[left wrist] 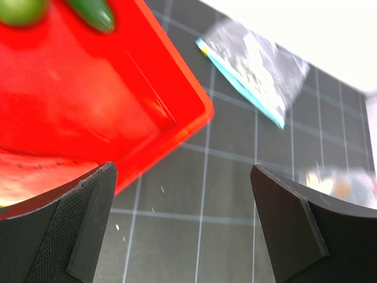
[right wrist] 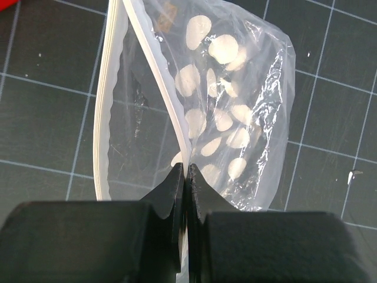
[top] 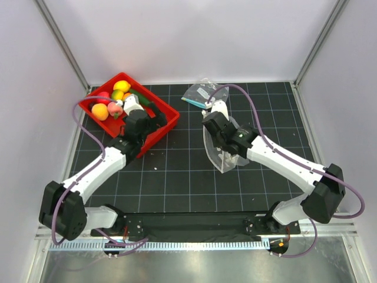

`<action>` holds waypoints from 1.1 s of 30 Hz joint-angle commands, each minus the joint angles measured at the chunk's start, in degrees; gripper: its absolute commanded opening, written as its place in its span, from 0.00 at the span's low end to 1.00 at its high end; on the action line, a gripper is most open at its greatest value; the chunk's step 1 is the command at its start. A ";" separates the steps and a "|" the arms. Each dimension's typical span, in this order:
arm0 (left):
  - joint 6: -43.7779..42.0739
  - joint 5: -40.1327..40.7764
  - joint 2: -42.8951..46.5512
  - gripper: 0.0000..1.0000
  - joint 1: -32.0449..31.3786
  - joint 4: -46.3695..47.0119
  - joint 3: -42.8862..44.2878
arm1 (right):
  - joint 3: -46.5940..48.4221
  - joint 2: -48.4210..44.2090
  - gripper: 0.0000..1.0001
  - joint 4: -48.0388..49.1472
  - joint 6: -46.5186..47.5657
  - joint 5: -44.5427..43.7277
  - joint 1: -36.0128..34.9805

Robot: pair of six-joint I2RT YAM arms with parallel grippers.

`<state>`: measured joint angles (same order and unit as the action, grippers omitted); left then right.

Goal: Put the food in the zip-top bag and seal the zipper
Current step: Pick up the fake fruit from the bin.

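The food (top: 99, 111), glossy toy fruits in yellow, orange, pink and green, lies in a red bin (top: 168, 121) at the back left. My left gripper (top: 134, 111) hovers over the bin's right part, open and empty; in its wrist view the left gripper (left wrist: 182, 171) spans the bin's corner and the mat, with green pieces (left wrist: 94, 13) at the top. The zip-top bag (top: 219, 159), clear with white dots (right wrist: 224, 50), stands mid-table with its mouth spread. My right gripper (right wrist: 186, 168) is shut on one lip of the zipper (right wrist: 159, 76); the other lip (right wrist: 106, 106) bows away to the left.
A smaller clear pouch with a teal strip (top: 199, 95) lies behind the dotted bag, also visible as the small pouch (left wrist: 253, 65) in the left wrist view. The black gridded mat (top: 177, 183) covers the table. White walls and metal posts enclose the back and sides.
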<state>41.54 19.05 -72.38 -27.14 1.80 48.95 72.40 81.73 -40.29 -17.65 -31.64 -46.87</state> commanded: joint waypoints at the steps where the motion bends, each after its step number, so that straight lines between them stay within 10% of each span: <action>1: 2.15 9.00 -1.35 1.00 2.60 -5.32 5.79 | -0.68 -2.37 0.03 2.33 0.86 0.88 -0.15; 16: 2.23 -7.69 -23.39 1.00 23.08 -13.67 26.09 | -2.44 -4.56 0.03 3.38 -0.89 6.32 -0.15; 33: 0.91 -17.38 -44.15 1.00 29.07 -10.24 38.76 | -5.25 -8.25 0.03 5.57 -0.02 6.85 -0.06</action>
<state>43.03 2.09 -115.22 -0.03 -10.85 84.49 67.68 76.29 -37.67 -17.91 -25.19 -46.87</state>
